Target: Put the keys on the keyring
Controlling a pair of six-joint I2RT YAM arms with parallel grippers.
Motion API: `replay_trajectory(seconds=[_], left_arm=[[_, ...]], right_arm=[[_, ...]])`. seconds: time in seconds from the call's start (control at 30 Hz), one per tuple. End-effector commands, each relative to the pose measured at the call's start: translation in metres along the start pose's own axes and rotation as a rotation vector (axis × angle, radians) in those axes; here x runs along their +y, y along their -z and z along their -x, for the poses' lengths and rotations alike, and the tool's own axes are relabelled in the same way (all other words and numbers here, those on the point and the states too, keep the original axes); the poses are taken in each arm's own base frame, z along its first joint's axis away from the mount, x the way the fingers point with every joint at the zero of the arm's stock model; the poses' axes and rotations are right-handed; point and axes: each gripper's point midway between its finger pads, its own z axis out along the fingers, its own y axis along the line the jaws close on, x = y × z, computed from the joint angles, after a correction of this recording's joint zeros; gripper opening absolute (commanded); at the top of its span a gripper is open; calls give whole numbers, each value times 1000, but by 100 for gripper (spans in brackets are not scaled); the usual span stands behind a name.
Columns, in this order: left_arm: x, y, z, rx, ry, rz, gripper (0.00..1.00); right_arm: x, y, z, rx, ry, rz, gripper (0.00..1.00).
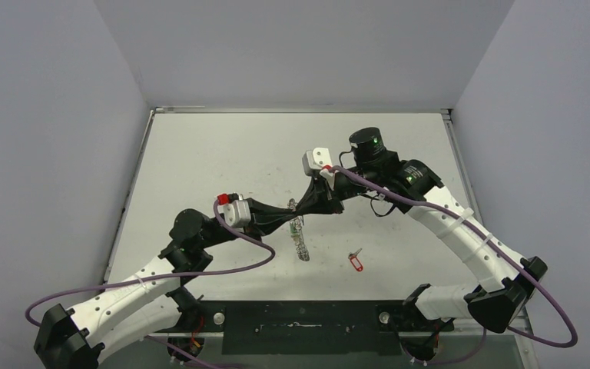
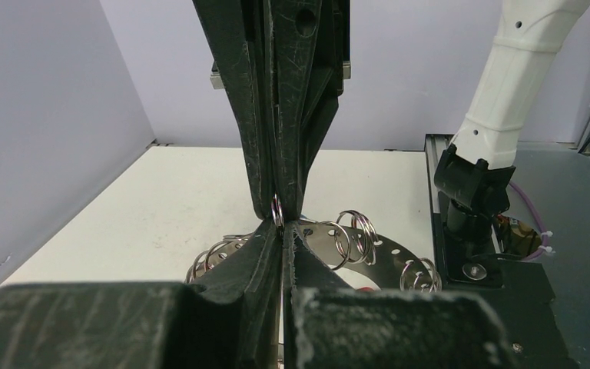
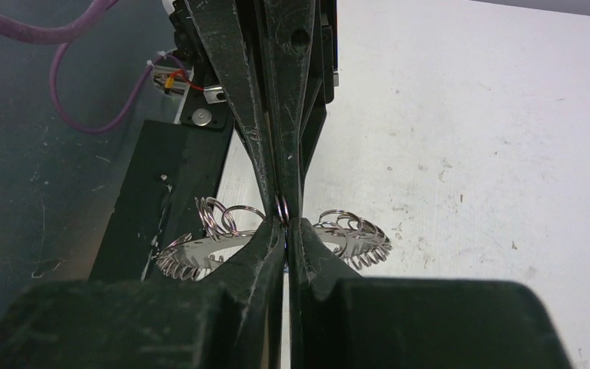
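Keyring point(image 1: 300, 238) held on edge over the middle of the tabletop point(image 1: 200, 154), pinched from both sides.
Left hand point(image 2: 280, 234) and right hand point(image 3: 285, 229) clamped tip to tip on one small wire loop point(image 2: 277, 209) at its upper rim. Near its right side, apart, flat on the tabletop: red-tagged key point(image 1: 356, 262).

Reaching inward, elbows bent; pinching one loop of the keyring point(image 3: 353, 234) tip to tip with left gripper point(image 2: 280, 233) and right gripper point(image 3: 285, 225), both clamped tight.
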Motion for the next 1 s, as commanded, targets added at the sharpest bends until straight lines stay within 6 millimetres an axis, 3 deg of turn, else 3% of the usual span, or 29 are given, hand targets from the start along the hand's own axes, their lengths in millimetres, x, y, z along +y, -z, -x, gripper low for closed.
replay_trajectory(seconds=[0.0,0.07,0.13,0.23,0.57,0.97], left_arm=[[-1,-5,46,-126,-72,-12,0],[2,-3,45,-116,-74,13,0],[7,0,40,-80,-70,51,16],[15,7,33,2,-83,105,24],[17,18,13,299,-116,70,34],[-1,-2,6,310,-47,-85,40]], right_arm=[[0,-2,10,-23,4,20,0],[-1,-1,10,-3,-22,15,0],[-3,1,7,29,-54,4,0],[-3,5,0,100,-110,-12,0],[3,7,-20,379,-181,-41,0],[-2,-5,-13,417,-243,-53,0]])
